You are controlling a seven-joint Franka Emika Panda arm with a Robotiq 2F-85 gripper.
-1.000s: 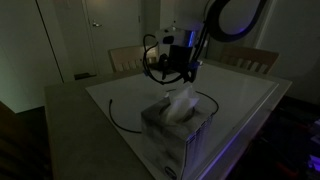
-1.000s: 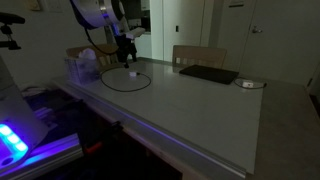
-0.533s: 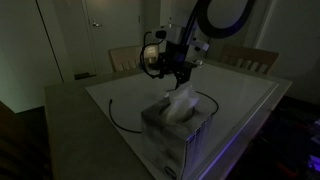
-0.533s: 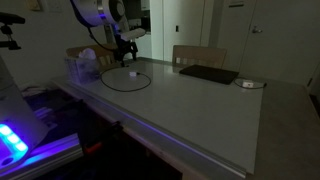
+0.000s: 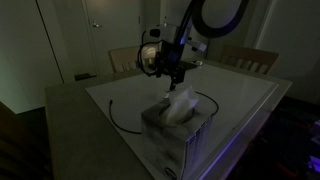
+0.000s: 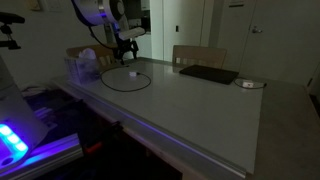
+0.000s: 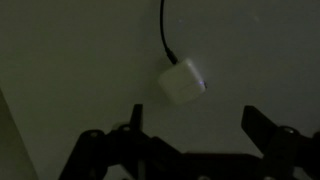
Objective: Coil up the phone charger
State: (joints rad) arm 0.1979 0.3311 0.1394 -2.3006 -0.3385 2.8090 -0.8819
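The phone charger is a thin dark cable [image 6: 128, 83] lying in a loose loop on the white table, with a small white plug block [image 7: 181, 81] at one end. The block also shows in an exterior view [image 6: 133, 72]. Part of the cable shows as a curve to the left of the tissue box in an exterior view [image 5: 122, 119]. My gripper [image 7: 196, 125] is open and empty, raised above the table with the plug block below and between its fingers. It shows in both exterior views [image 5: 172, 72] [image 6: 124, 46].
A tissue box [image 5: 176, 125] stands at the table's near edge in an exterior view, beside the cable; it also shows in an exterior view [image 6: 84, 68]. A flat black pad [image 6: 208, 74] and a small white block with a cable lie further along. Chairs [image 6: 198, 56] stand behind the table.
My gripper has moved a little sideways above the table over the last second and is empty. The cable and plug block stay where they lie.
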